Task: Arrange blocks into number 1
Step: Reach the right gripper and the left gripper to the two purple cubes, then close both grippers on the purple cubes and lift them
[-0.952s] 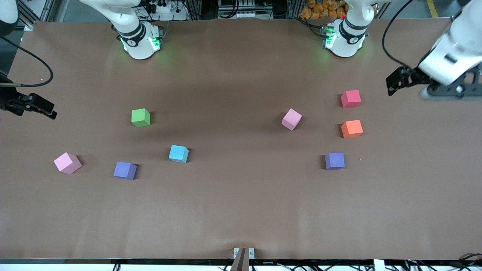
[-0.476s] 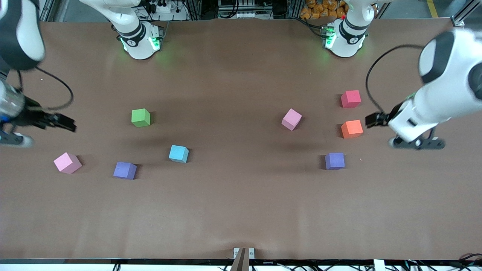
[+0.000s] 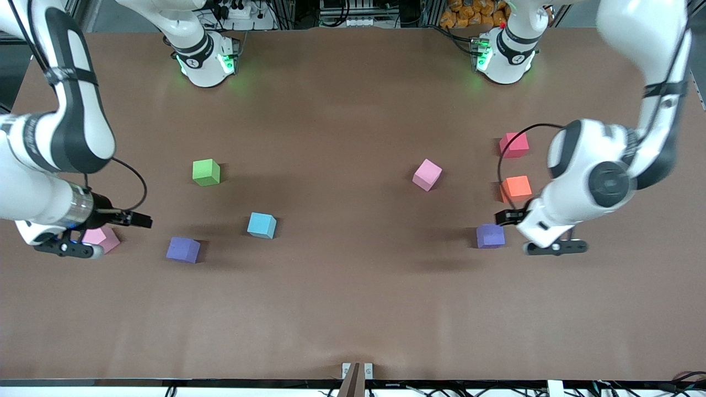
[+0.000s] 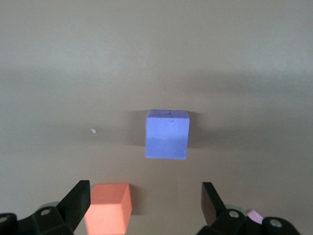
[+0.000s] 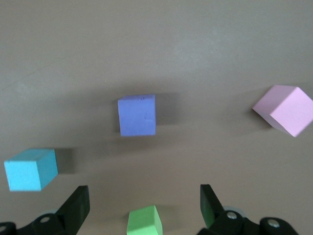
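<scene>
Both arms have swung in from the table ends since a second ago, and none of the blocks shifted. So the left gripper is now up over the table just beside one purple block, toward the left arm's end, jaws spread wide with nothing between them; in its wrist view that purple block sits ahead of the open jaws, roughly centred on the gap, with the orange block close by one finger. The right gripper hangs over the table near the pale pink block at the right arm's end, jaws also wide and empty; its wrist view has the other purple block out ahead of the gap, the light blue block off past one finger, the green block right down between the fingertips, and the pale pink block off past the other finger. Elsewhere on the brown table: a second pale pink block near the middle, and a red-pink block sitting apart from the orange one, farther from the front camera.
</scene>
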You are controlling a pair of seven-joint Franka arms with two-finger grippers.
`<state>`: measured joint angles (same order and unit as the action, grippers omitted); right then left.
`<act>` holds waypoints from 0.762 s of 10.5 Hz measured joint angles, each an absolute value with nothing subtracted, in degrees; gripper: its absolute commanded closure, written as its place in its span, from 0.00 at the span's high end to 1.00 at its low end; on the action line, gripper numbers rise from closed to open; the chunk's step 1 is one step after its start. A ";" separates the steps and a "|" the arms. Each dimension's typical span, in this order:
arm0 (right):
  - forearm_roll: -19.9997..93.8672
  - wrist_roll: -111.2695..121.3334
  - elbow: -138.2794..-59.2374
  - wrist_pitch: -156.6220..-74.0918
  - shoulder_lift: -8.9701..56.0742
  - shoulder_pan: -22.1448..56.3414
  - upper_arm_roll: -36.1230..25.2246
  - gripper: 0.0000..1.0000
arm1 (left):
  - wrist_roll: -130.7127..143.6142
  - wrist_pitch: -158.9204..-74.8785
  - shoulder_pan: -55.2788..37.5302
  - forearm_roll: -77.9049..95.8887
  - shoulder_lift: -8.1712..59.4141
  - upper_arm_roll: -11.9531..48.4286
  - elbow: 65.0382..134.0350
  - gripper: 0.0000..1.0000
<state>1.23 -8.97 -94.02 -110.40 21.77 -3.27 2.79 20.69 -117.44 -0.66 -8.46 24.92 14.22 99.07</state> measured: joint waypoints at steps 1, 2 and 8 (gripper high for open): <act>1.29 -10.39 -94.04 -112.29 23.46 -2.73 2.82 1.00 | 22.13 -119.92 -1.28 -9.12 26.21 14.23 100.48 1.00; 1.30 -11.86 -94.04 -113.89 25.25 -2.05 2.83 1.00 | 22.40 -121.44 -1.34 -9.51 27.42 14.18 101.02 1.00; 1.31 -14.07 -93.99 -119.94 33.29 -0.97 2.70 1.00 | 22.40 -124.71 -0.97 -10.55 30.95 13.83 101.08 1.00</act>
<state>1.31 -14.07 -93.99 -119.94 33.29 -0.97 2.70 22.40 -124.71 -0.97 -10.55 30.95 13.83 101.08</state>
